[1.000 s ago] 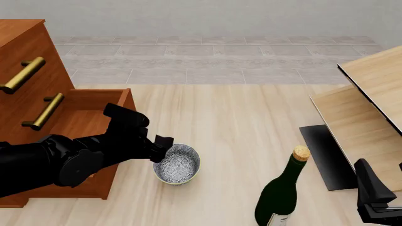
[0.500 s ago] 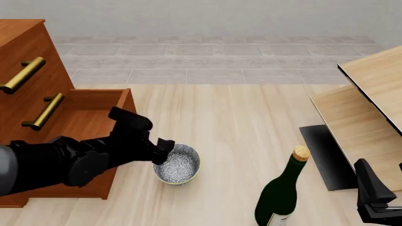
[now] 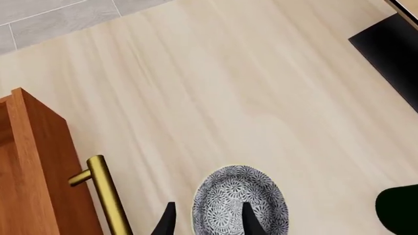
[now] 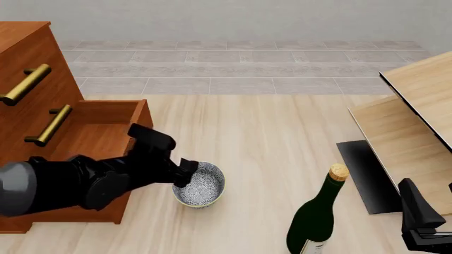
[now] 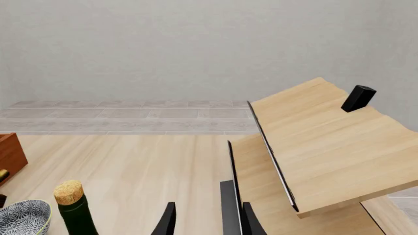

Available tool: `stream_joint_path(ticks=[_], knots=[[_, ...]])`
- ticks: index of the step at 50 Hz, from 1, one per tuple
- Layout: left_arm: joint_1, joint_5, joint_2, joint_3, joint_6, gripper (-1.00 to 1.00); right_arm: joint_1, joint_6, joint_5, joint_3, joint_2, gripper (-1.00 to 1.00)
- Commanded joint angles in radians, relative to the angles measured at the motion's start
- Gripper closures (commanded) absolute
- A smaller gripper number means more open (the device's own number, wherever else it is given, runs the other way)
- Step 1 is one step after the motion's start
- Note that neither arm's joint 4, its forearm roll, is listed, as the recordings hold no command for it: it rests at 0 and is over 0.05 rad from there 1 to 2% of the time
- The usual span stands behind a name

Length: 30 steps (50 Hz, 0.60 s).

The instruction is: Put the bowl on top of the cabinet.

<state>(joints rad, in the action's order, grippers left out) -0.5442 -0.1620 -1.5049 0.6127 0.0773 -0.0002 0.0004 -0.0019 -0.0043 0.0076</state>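
Note:
The small bowl [image 4: 200,184], speckled grey-blue inside, stands upright on the pale table just right of the cabinet [image 4: 32,90], a reddish-brown chest whose lower drawer [image 4: 99,132] is pulled out. My left gripper [image 4: 185,172] reaches over that drawer to the bowl's left rim. In the left wrist view the gripper [image 3: 207,223] is open, one finger inside the bowl [image 3: 240,200] and the other outside, straddling the rim. My right gripper [image 4: 418,210] rests at the front right, open [image 5: 207,223] and holding nothing. The bowl [image 5: 23,218] also shows in the right wrist view.
A dark green corked wine bottle [image 4: 316,217] stands close to the right of the bowl. Pale light-wood furniture with black edging [image 4: 416,121] fills the right side. A brass handle [image 3: 107,196] on the drawer front lies beside the left fingers.
My left arm has eased forward and down, bringing its fingers lower around the bowl's left rim. The bowl, the bottle and the right arm have not moved.

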Motion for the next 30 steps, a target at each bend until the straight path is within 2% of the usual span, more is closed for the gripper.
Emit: stream_joint_path(ticks=[1,30], knots=[[0.004,-0.028,-0.050,0.008,-0.005,-1.00,0.000,0.000,0.000,0.000,0.000,-1.00],[0.021,-0.093,-0.148,0.013,-0.019,-1.00,0.000,0.000,0.000,0.000,0.000,-1.00]])
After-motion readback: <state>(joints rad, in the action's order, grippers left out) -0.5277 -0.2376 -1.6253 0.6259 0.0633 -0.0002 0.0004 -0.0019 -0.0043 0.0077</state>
